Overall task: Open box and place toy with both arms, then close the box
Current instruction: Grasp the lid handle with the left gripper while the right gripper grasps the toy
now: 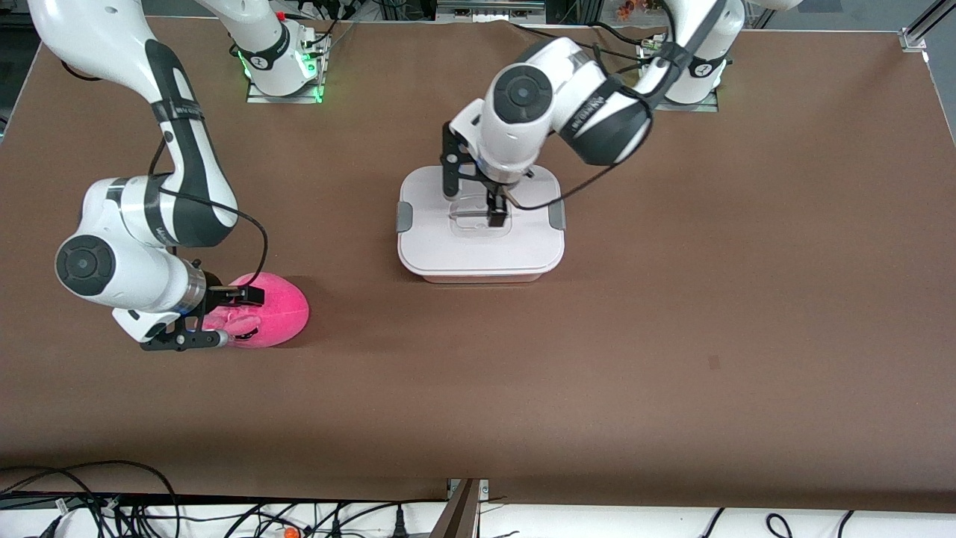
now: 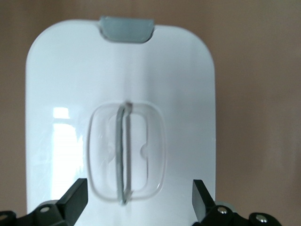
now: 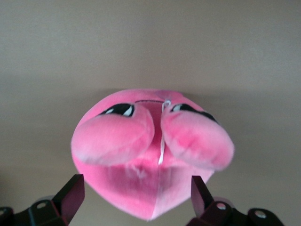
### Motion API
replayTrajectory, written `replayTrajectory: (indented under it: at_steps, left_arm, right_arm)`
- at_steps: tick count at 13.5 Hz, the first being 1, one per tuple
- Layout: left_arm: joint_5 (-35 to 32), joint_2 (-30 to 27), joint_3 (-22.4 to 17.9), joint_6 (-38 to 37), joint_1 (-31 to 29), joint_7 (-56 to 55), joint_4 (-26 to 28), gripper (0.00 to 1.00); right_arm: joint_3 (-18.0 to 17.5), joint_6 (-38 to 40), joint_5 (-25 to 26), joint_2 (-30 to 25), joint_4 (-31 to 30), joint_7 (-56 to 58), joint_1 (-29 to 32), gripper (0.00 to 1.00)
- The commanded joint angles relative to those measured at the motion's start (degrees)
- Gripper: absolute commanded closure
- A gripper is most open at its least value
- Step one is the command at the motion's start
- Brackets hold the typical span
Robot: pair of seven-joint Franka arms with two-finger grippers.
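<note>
Pink plush toy (image 1: 272, 310) at lower left of frame, on table (image 1: 672, 336); right gripper (image 1: 224, 317) spread wide above it, fingers still short of it, nothing clamped. Mid-frame: box (image 1: 480, 224), lid on, clips down; left gripper (image 1: 485, 202) over recessed handle (image 2: 125, 155), gaping, holding nothing. Opening step in hand, judging by this. Next: pinch handle rib, lift lid straight.

pink toy (image 3: 153, 155) below spread end effector (image 3: 136, 197) fingers
</note>
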State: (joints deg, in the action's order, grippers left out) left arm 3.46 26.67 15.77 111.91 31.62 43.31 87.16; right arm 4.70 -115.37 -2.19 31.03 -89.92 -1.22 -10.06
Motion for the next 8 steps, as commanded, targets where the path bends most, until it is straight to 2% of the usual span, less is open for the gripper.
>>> replayTrajectory:
  at_steps: [1,2,3,4,5,6,7,8]
  left_arm:
    - [0.93,1.27,-0.39,2.42,-0.86,3.53,-0.85,0.06]
    - [0.93,1.8,-0.39,4.27,-0.51,3.62,-0.59,0.11]
    - [0.76,2.5,-0.39,4.81,-0.25,3.62,-0.5,0.23]
    - [0.49,3.29,-0.39,4.81,-0.25,3.62,-0.5,0.42]
    - [0.49,3.65,-0.39,4.81,-0.25,3.62,-0.5,0.52]
    - [0.84,4.78,-0.39,4.99,-0.25,3.62,-0.5,0.53]
    - [0.84,5.23,-0.39,5.6,-0.25,3.62,-0.76,0.59]
    - [0.93,5.23,-0.39,6.65,-0.25,3.53,-0.59,0.79]
  right_arm:
    - [0.04,-2.39,-0.53,0.86,-0.26,0.52,-0.22,0.0]
    - [0.13,-3.01,-0.53,1.48,-0.43,0.69,-0.14,0.01]
    - [0.13,-3.37,-0.53,1.66,-0.78,0.78,-0.14,0.07]
    - [0.13,-3.72,-0.53,1.66,-1.22,0.96,-0.05,0.15]
    - [0.13,-3.89,-0.53,1.66,-1.57,0.96,0.04,0.29]
    - [0.13,-3.9,-0.53,1.66,-1.58,1.05,0.39,0.45]
    - [0.13,-3.81,-0.53,1.66,-1.58,1.13,0.56,0.64]
    - [0.13,-3.81,-0.53,1.66,-1.58,1.92,0.91,0.79]
